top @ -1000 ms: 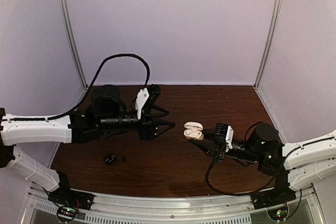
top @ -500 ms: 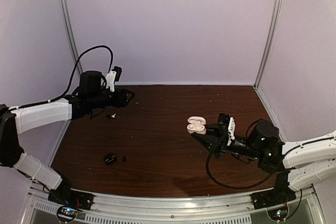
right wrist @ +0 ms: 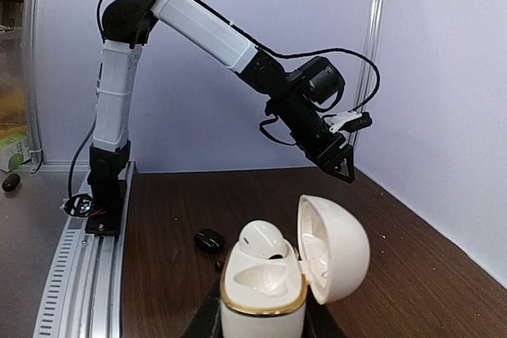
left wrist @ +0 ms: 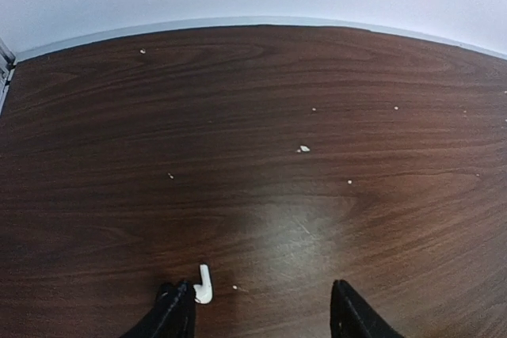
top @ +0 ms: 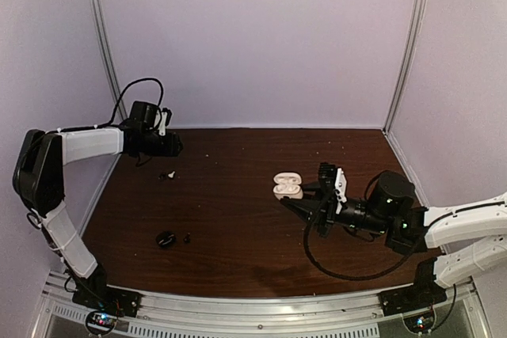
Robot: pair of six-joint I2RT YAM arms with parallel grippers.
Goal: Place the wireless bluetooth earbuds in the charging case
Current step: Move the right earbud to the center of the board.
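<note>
My right gripper (top: 295, 199) is shut on an open white charging case (top: 287, 186) with a gold rim and holds it above the table. In the right wrist view the case (right wrist: 263, 306) sits between my fingers, lid (right wrist: 337, 247) swung right. One white earbud (right wrist: 261, 241) sits in its left slot, and the other slot is empty. My left gripper (top: 174, 146) is open at the back left. A white stemmed earbud (left wrist: 203, 285) lies on the table just beside its left finger (left wrist: 176, 314). It also shows in the top view (top: 171, 173).
A small black case (top: 165, 238) and a tiny black earbud (top: 187, 237) lie at the front left, and both show in the right wrist view (right wrist: 209, 239). Small white specks dot the brown table (left wrist: 317, 116). Walls enclose the back and sides.
My left arm has swung from the table's middle to the back left corner. My right gripper has carried the open case a little left.
</note>
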